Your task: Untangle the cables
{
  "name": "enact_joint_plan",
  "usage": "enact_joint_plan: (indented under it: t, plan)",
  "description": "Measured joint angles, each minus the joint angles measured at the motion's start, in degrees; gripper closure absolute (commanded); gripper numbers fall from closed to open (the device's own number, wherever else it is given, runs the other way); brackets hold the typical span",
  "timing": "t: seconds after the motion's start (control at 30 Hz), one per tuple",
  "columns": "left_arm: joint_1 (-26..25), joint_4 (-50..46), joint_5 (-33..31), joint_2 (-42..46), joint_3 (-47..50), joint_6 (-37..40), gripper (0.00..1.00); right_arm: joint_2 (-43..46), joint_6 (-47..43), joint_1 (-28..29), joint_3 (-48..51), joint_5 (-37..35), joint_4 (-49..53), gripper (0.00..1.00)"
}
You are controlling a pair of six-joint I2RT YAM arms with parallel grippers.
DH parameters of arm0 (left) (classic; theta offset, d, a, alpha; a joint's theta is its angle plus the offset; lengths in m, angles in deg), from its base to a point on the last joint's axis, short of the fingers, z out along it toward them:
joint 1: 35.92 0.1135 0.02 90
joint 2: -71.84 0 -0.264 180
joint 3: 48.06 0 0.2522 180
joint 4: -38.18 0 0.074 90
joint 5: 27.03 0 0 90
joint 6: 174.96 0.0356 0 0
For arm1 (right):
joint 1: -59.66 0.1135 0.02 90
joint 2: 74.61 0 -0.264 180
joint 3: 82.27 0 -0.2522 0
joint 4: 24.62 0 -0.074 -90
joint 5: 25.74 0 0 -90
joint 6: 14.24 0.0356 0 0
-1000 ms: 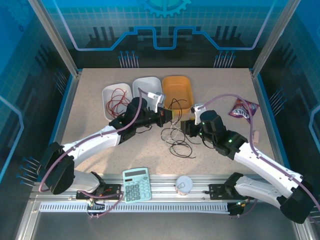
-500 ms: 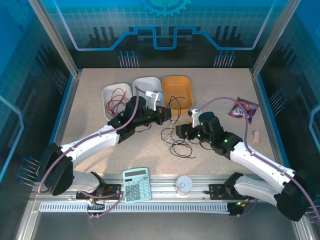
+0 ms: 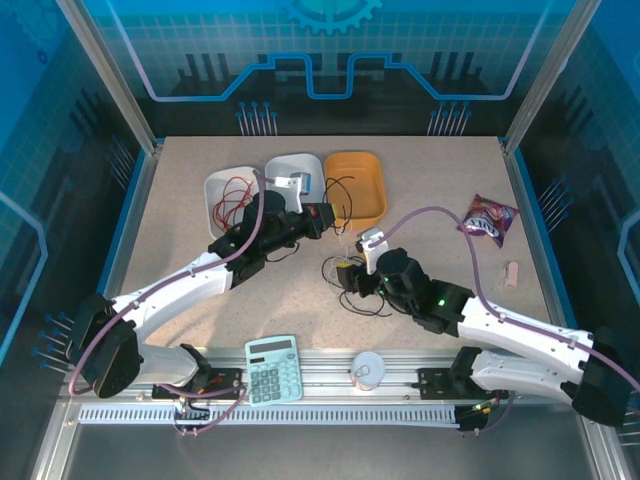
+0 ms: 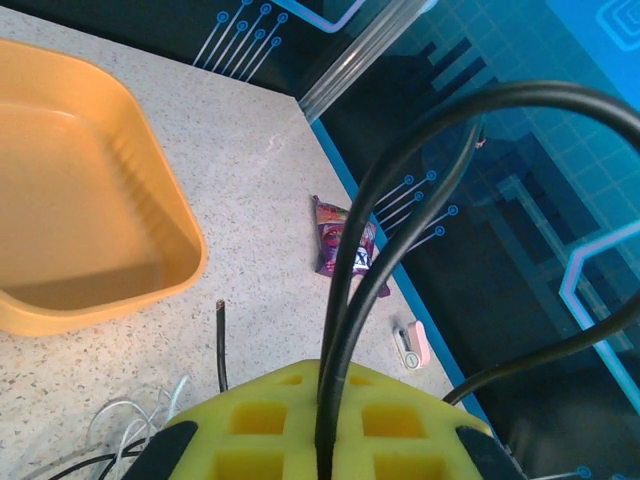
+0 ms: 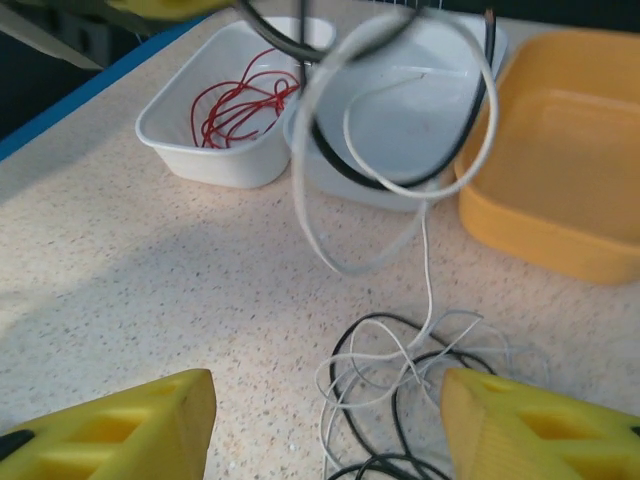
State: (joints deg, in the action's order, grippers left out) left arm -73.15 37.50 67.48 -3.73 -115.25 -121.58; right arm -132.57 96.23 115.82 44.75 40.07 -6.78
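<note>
Left gripper (image 4: 320, 425), pinching black cable (image 4: 340, 290); right gripper (image 5: 325, 425) (jaws apart) — above tangled cables (image 5: 405, 365)

Speckled beige tabletop (image 3: 440, 180) inside blue circuit-patterned walls (image 3: 320, 60), aluminium frame posts (image 3: 108, 75) at the corners.

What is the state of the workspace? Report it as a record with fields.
left gripper: shut on a black cable, held off the table
right gripper: open, over the tangle
tangle: black and white loops lying together on the table; a white cable runs up from it
red cable: in the leftmost white tray, apart from the rest
orange tray: nothing seen inside
</note>
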Motion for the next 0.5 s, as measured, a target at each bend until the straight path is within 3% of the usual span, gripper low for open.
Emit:
enact_joint_plan:
  t: [0.13, 0.33, 0.5]
  plan:
    - [0.00, 0.00, -0.28, 0.00, 0.00, -0.98, 1.00, -6.01, -4.17, 3.87, -5.81, -7.61, 0.59, 0.38]
    - [0.00, -0.94, -0.28, 0.94, 0.02, -0.98, 1.00, -12.72, -8.17, 4.28, -10.82, -13.51, 1.40, 0.38]
    - [0.00, -1.31, -0.24, 2.58, 0.02, -0.94, 1.00, -13.20, -9.27, 3.76, -11.78, -14.86, 1.51, 0.49]
